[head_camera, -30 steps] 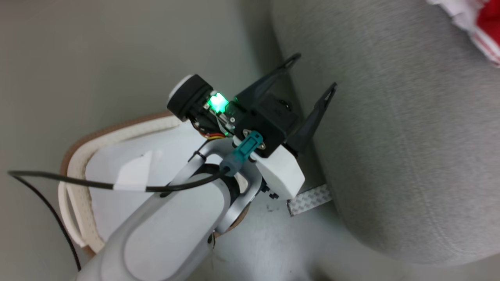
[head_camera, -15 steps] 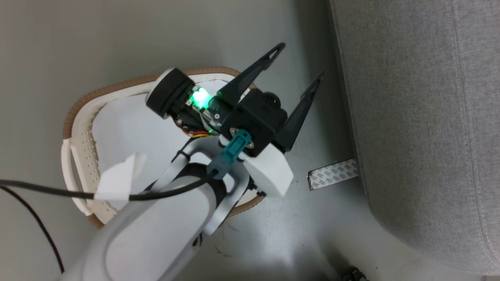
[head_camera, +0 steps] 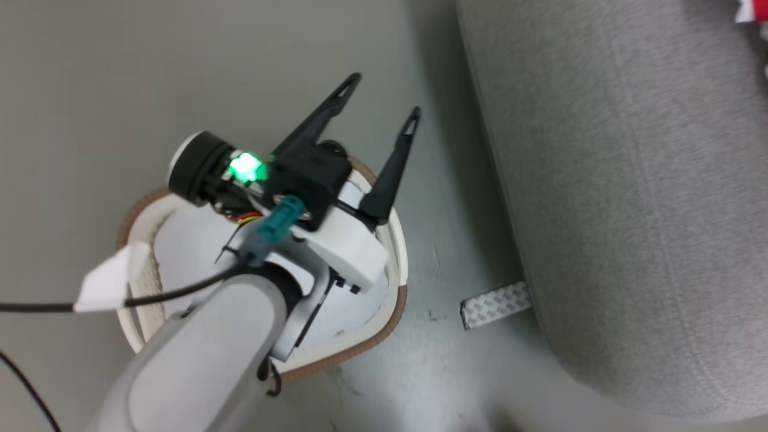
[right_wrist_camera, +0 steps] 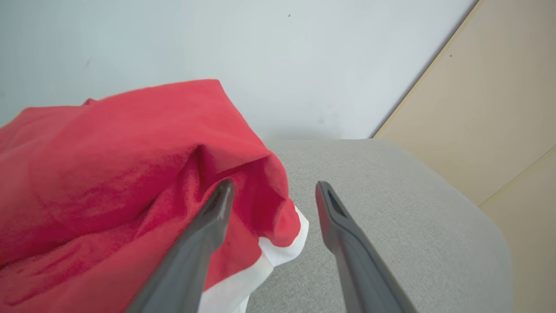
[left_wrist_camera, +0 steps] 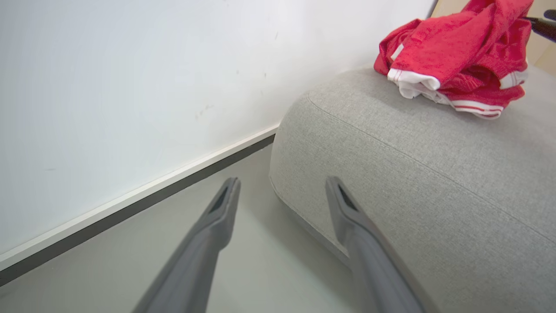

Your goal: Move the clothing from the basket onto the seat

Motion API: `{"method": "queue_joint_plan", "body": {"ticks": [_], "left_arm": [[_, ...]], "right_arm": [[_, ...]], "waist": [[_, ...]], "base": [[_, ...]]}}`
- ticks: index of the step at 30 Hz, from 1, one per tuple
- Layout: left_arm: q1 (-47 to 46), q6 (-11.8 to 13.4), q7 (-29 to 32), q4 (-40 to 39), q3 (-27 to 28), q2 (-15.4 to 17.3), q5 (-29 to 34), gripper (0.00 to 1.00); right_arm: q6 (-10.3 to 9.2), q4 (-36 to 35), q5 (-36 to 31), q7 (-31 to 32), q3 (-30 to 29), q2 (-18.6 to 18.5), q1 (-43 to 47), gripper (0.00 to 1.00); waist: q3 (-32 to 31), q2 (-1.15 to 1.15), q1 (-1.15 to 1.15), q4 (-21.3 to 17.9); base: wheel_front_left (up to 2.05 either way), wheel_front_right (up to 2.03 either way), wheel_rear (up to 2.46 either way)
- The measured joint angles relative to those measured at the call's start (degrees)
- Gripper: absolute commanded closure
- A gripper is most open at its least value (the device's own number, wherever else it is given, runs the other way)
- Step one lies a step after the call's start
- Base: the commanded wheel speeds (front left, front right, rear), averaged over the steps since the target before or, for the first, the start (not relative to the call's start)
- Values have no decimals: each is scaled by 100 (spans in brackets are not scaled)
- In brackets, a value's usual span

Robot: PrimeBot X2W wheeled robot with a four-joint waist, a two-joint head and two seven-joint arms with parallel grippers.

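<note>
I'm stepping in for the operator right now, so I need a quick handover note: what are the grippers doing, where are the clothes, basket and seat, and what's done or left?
Left gripper: fingers open, nothing held, above the basket on the floor.
Right gripper: fingers open over the seat, at the edge of the clothing, not gripping it.
Done: red clothing lies bunched on the seat.
Left: the basket's visible part holds just a pale pad. The left arm hides the rest, so check there before calling it finished.
</note>
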Motion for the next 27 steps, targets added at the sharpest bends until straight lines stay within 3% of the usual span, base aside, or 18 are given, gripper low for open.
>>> {"method": "queue_joint_plan", "body": {"ticks": [5,13,21,27], "left_arm": [[453,230,-491,321,313,30,-325,0],[1423,514,-1267,921,814,155,-862,0],[2478,746,-1941,1280,1206,171,-1319,0],[3220,990,-2341,1443,1424,182,-1433,0]], "right_arm": [[0,-872,-345,-1,176,224,795,0],[0,-2446,-143,-1,689,615,2157,0],[0,-3394,23,194,1293,909,3252,0],[0,-3709,118,288,1545,1254,4001,0]], "waist": [[-612,0,-1,-23],[-1764,0,-2,60],[-2926,0,-3,284],[-3628,0,-3,560]], "base": [[0,0,0],[0,0,0],[0,0,0],[0,0,0]]}}
